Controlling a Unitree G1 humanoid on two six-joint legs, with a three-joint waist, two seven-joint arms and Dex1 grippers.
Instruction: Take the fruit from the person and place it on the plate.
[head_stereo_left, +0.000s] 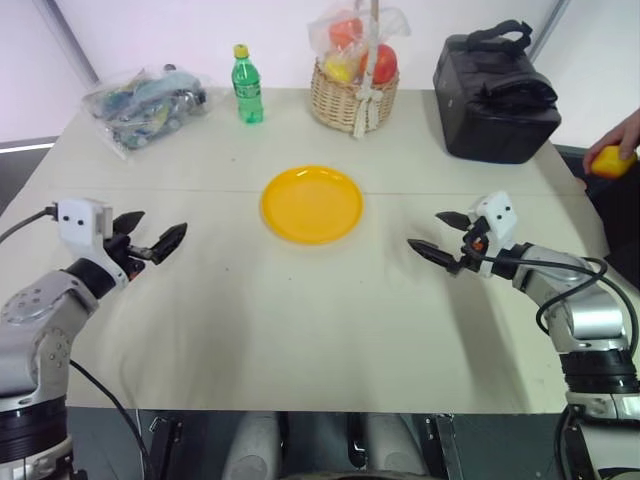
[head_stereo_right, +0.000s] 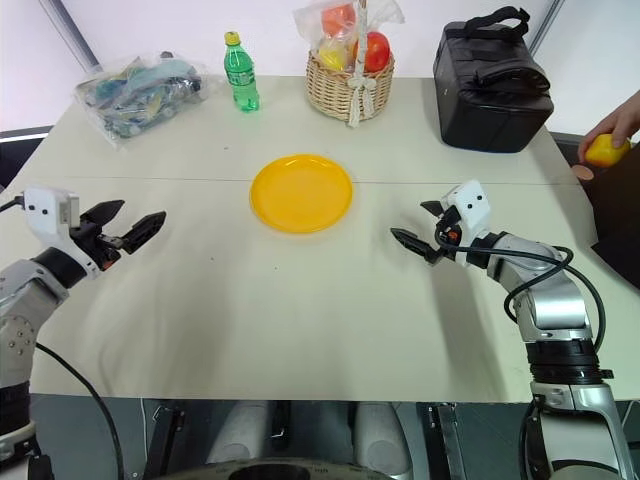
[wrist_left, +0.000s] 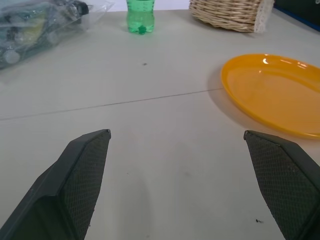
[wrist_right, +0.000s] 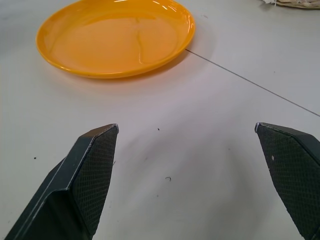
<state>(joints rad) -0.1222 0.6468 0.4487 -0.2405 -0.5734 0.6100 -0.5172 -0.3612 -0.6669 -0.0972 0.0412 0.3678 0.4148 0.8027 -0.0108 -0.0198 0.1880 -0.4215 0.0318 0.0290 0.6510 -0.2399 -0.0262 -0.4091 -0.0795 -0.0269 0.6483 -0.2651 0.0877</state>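
Observation:
The yellow plate (head_stereo_left: 311, 204) lies empty in the middle of the table. At the far right edge a person's hand (head_stereo_left: 622, 134) holds the yellow-orange fruit (head_stereo_left: 609, 162) just off the table's right side. My right gripper (head_stereo_left: 437, 232) hovers open over the table to the right of the plate, well short of the fruit, nothing between its fingers. Left of the plate, my left gripper (head_stereo_left: 152, 233) is also open and empty. Both wrist views look across bare table toward the plate (wrist_left: 272, 92) (wrist_right: 115, 37).
Along the back edge stand a bag of small items (head_stereo_left: 145, 103), a green bottle (head_stereo_left: 247, 86), a wicker basket (head_stereo_left: 354, 92) of wrapped fruits and a black bag (head_stereo_left: 495, 92). A thin seam line crosses the table under the plate.

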